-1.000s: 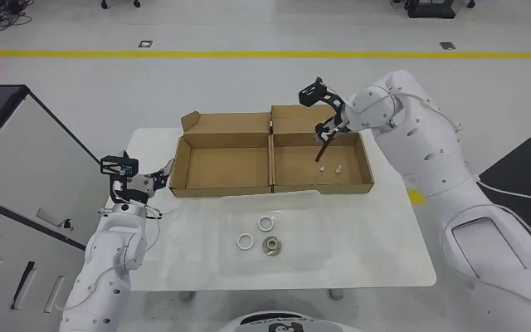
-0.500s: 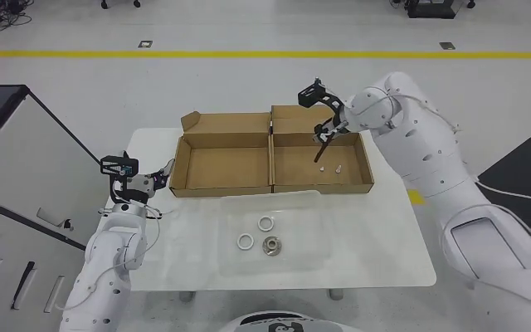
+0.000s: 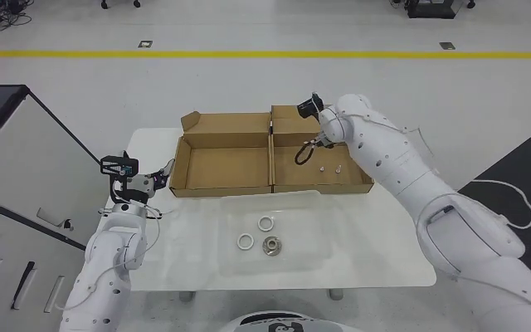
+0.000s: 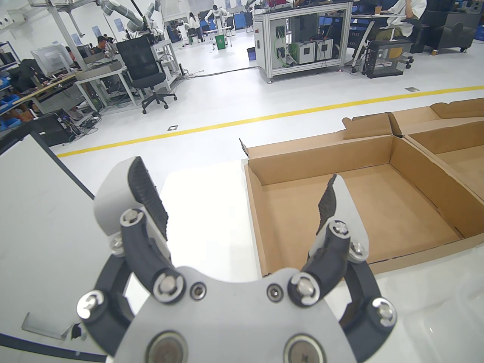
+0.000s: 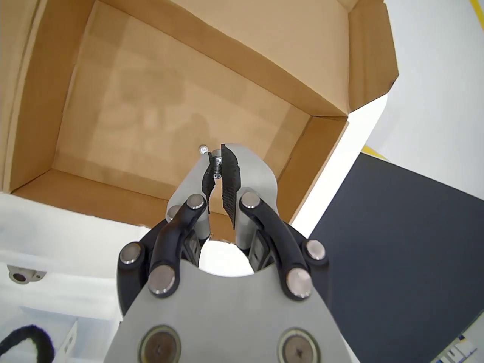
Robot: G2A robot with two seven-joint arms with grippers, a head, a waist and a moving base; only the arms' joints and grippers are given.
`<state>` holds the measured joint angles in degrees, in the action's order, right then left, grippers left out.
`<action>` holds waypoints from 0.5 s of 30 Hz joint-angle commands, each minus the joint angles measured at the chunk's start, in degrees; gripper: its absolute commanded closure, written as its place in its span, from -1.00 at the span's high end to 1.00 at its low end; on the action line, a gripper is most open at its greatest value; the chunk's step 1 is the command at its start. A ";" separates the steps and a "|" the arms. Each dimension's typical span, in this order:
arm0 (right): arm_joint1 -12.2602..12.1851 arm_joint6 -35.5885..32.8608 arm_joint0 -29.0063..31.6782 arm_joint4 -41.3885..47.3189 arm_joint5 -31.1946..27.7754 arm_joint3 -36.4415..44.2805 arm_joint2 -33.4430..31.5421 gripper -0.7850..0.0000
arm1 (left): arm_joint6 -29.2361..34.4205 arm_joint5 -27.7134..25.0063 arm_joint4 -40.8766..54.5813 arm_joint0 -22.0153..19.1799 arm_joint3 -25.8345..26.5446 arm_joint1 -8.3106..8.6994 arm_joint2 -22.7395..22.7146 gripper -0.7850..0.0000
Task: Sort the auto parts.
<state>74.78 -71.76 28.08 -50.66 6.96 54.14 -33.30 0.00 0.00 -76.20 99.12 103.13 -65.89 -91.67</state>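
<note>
A bolt (image 5: pixel 216 164) is held pinched in the right gripper's (image 5: pixel 221 154) fingers over the right box (image 3: pixel 323 188), where two fasteners (image 3: pixel 320 167) are already laid, while three ring parts (image 3: pixel 266 222) are left on the surface (image 3: pixel 373 241) and the left gripper's (image 4: pixel 234 190) fingers are spread wide.

Brown cardboard box (image 3: pixel 220 170), white table (image 3: pixel 373 241), white ring (image 3: pixel 266 222), seemingly silver bolt (image 5: pixel 216 164).

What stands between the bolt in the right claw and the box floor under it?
Nothing visible. The right claw holds the bolt above the open box; two small parts lie on its floor nearby.
</note>
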 commanded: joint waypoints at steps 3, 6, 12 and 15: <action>2.86 2.08 -1.02 2.31 -0.72 -7.13 2.30 -1.00 | 0.00 0.00 0.00 0.00 0.00 0.00 0.00 1.00; 4.96 3.20 -1.68 3.38 -1.15 -11.83 3.82 -1.00 | 0.00 0.00 0.00 0.00 0.00 0.00 0.00 1.00; 8.54 5.64 -2.58 5.67 -2.67 -20.00 5.38 -1.00 | 0.00 0.00 0.00 0.00 0.00 0.00 0.00 1.00; 10.01 6.91 -3.11 6.14 -3.02 -23.45 5.81 -1.00 | 0.00 0.00 0.00 0.00 0.00 0.00 0.00 1.00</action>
<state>84.35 -65.17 25.13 -44.81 4.06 31.84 -27.54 0.00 0.00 -76.20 99.12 103.13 -65.89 -91.67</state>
